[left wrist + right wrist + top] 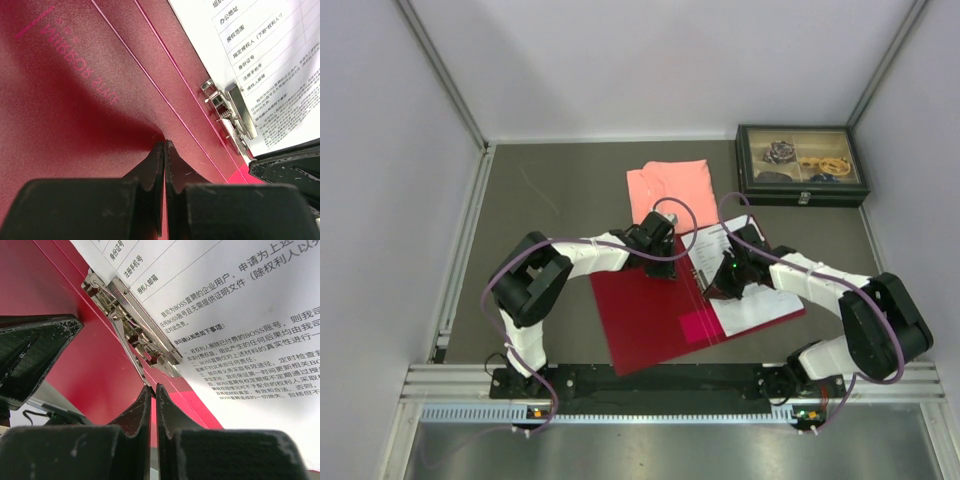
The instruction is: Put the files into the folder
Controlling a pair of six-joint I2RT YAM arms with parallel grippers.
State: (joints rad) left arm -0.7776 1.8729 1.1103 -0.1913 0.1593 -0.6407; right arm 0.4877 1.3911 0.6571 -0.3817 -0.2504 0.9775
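The crimson folder [640,310] lies open on the table. The files [750,300], white sheets with black text, lie on its right half beside the metal clip [135,315]. My left gripper [665,270] is shut, and its tips [164,143] press on the folder's left cover [75,110] close to the spine. The clip [235,117] and the files [270,60] show to its right. My right gripper [713,290] is shut, with its tips [153,387] at the lower end of the clip's wire lever. The files [240,330] lie just to its right.
A salmon-pink folded cloth [670,190] lies behind the folder. A dark glass-lidded box [802,165] with small items stands at the back right. Grey walls enclose the table on three sides. The two grippers are close together over the folder's spine.
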